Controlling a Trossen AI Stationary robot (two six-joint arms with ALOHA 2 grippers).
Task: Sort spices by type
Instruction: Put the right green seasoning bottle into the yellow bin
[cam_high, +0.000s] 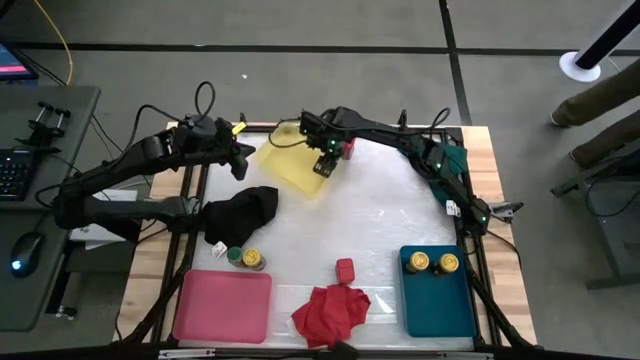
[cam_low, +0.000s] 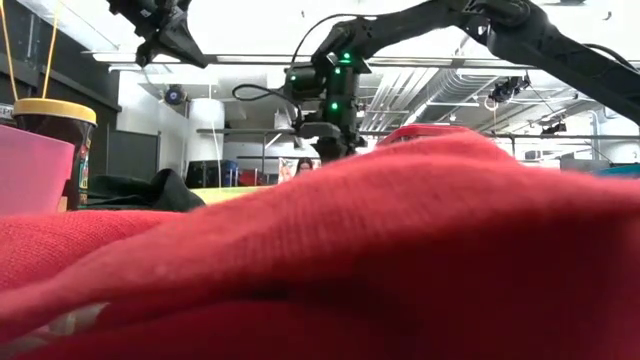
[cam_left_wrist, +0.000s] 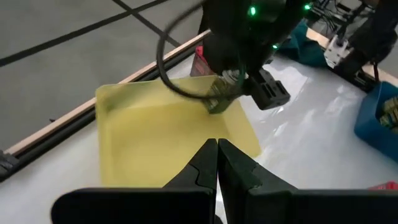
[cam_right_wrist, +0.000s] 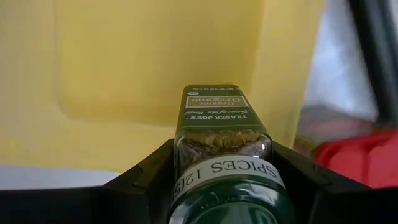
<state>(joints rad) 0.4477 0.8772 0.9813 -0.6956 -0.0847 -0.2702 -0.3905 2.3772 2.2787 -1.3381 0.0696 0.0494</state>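
My right gripper (cam_high: 325, 162) hangs over the right edge of the yellow tray (cam_high: 290, 168) at the table's far side, shut on a green-lidded spice jar (cam_right_wrist: 221, 143). My left gripper (cam_left_wrist: 217, 155) hovers shut and empty just left of the tray. A red box (cam_high: 348, 148) lies just beyond the right gripper; another red box (cam_high: 345, 268) stands near the red cloth (cam_high: 330, 312). Two yellow-lidded jars (cam_high: 432, 262) stand in the teal tray (cam_high: 435, 305). A green-lidded jar (cam_high: 235, 256) and a yellow-lidded jar (cam_high: 254, 261) stand on the table by the black cloth (cam_high: 240, 212). My right gripper pinches the green-lidded jar between its two fingers (cam_right_wrist: 146, 171), on the glass just below the lid (cam_right_wrist: 217, 167). The fingers come from above, pointing down. The jar hangs upright, lid up and base toward the yellow tray; whether the base touches the tray cannot be told.
A pink tray (cam_high: 225, 305) lies at the near left. A teal cloth (cam_high: 450, 160) sits under the right arm at the far right. The red cloth fills most of the low view. Bare white tabletop (cam_high: 380, 215) lies in the middle.
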